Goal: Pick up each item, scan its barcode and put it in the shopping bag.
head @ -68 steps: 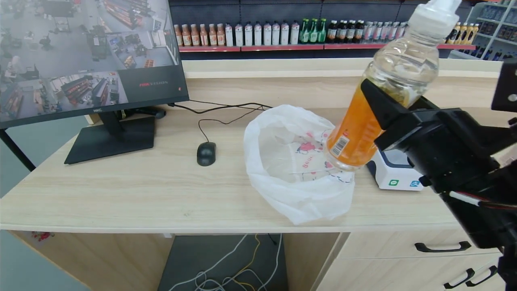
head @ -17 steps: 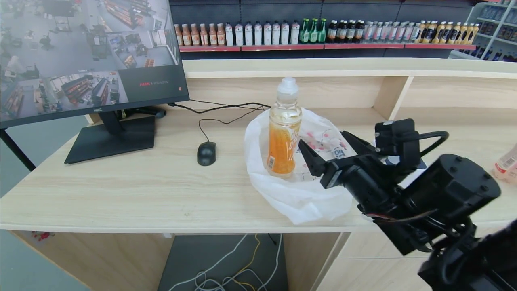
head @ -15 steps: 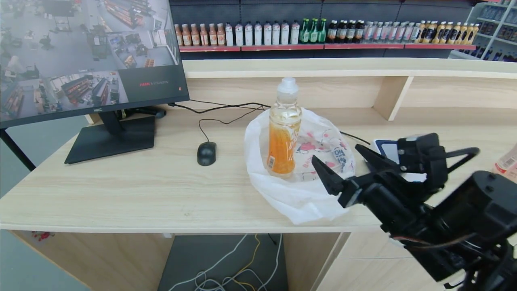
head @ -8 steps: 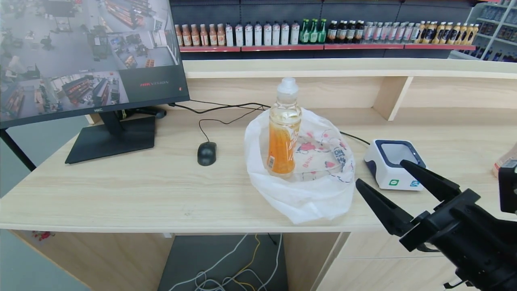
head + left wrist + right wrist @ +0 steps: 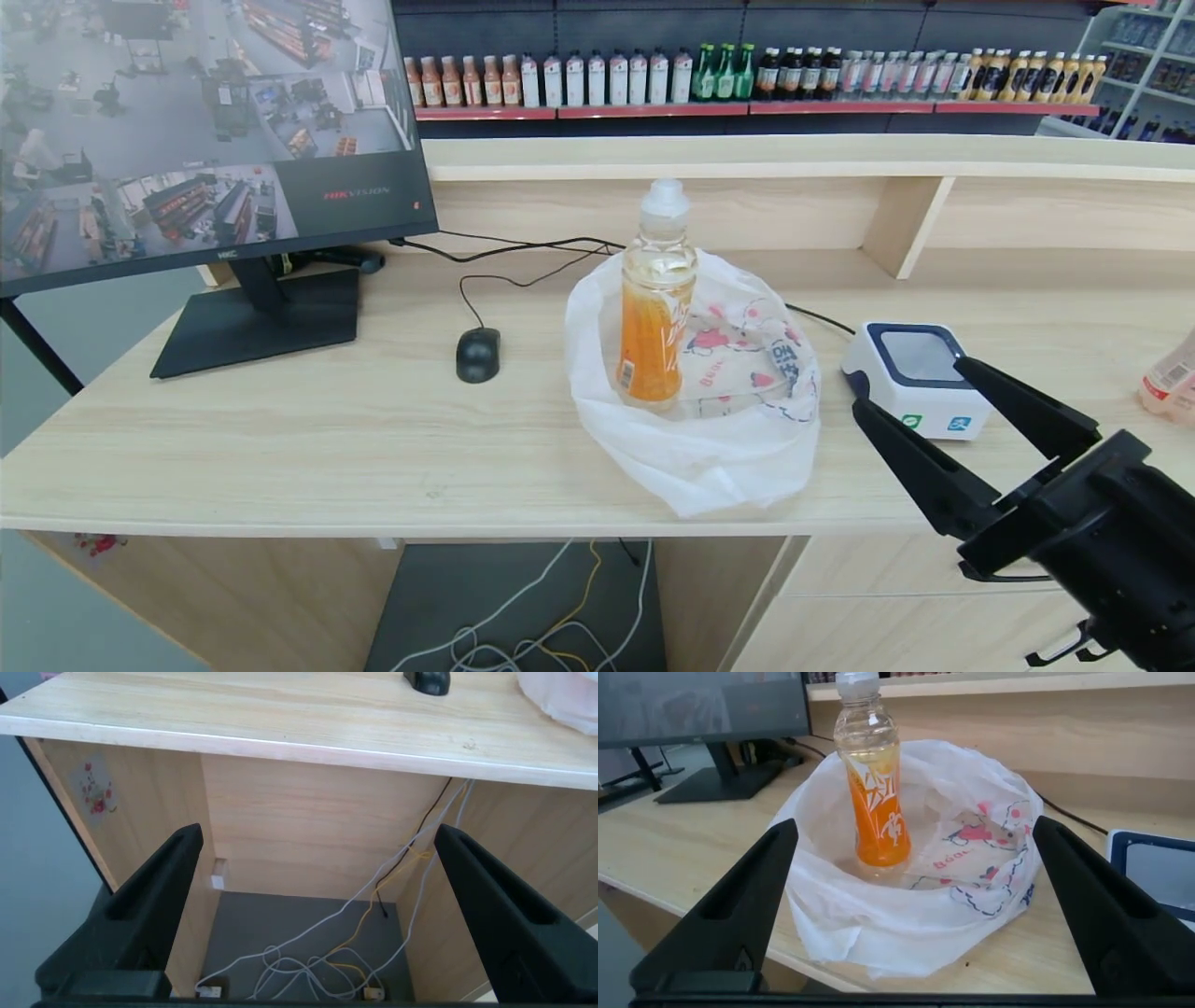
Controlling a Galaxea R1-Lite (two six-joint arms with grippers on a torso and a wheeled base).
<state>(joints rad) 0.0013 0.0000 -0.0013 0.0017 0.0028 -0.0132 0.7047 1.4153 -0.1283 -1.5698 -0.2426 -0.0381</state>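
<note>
Taking twelve o'clock as away from the robot across the counter [image 5: 308,448]: the left gripper [image 5: 318,840] sits above the level of the countertop, facing the open space under it where loose cables [image 5: 318,961] lie. Its claw is spread wide and has hold of nothing.

On the counter, the monitor [image 5: 187,121] stands at ten o'clock of the shopping bag [image 5: 695,457], well apart. The mouse [image 5: 477,355] lies at nine o'clock of the bag, near it but not touching.

The shopping bag, white with red print, sits on the counter with its mouth open upward. The bottle [image 5: 655,308], white-capped and orange in its lower part, stands upright inside the bag, toward the nine o'clock side of it.

The scanner [image 5: 934,420] is at three o'clock of the bag, just beside it. The right gripper [image 5: 910,385] hangs at about four o'clock of the bag, fingertips pointing to eleven o'clock, the claw opened wide and empty. In the head view one finger crosses the scanner; I cannot tell whether they touch.

A second bottle [image 5: 1172,378], pinkish, lies at three o'clock of the scanner, well apart, cut off by the picture's edge
</note>
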